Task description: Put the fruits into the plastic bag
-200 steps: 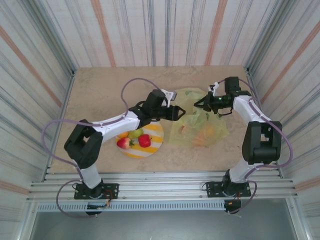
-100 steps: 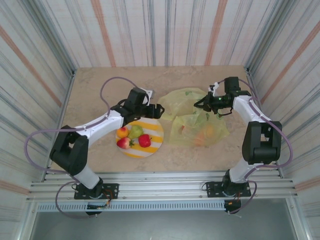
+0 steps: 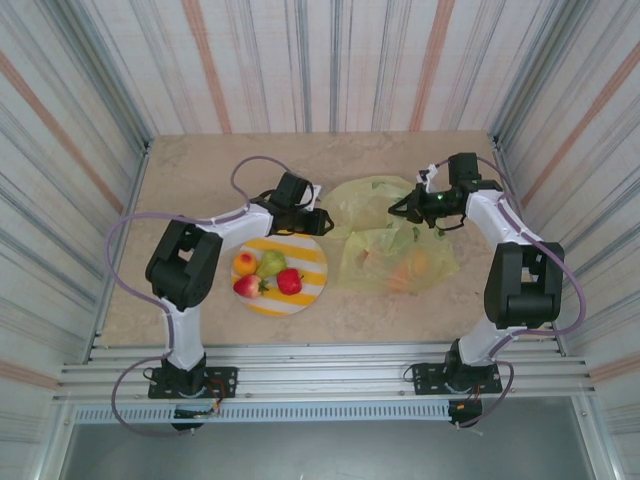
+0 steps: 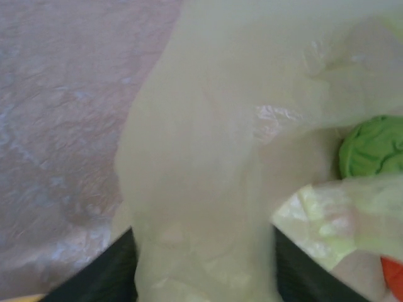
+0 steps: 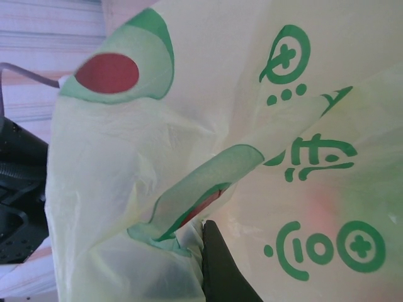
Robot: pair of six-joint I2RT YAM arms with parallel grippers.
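Note:
The yellow translucent plastic bag (image 3: 395, 240) lies right of centre with several fruits showing through it, one orange (image 3: 413, 264). My right gripper (image 3: 398, 209) is shut on the bag's upper rim; its dark finger (image 5: 220, 270) presses the printed film (image 5: 189, 126). My left gripper (image 3: 318, 219) is at the bag's left edge. A fold of bag (image 4: 201, 189) fills the gap between its dark fingers (image 4: 113, 274), and I cannot tell if it is clamped. A green fruit (image 4: 371, 148) shows inside. Other fruits sit on the plate: orange (image 3: 244, 264), green (image 3: 271, 263), red (image 3: 289, 281).
The round yellow-and-white striped plate (image 3: 310, 258) sits left of the bag, under the left forearm. Striped walls close in the beige table (image 3: 190, 200) on three sides. A metal rail (image 3: 320, 375) runs along the near edge.
The left gripper drew back toward the plate, then came down to the bag's left edge, and its jaws narrowed. The right arm and bag stayed still.

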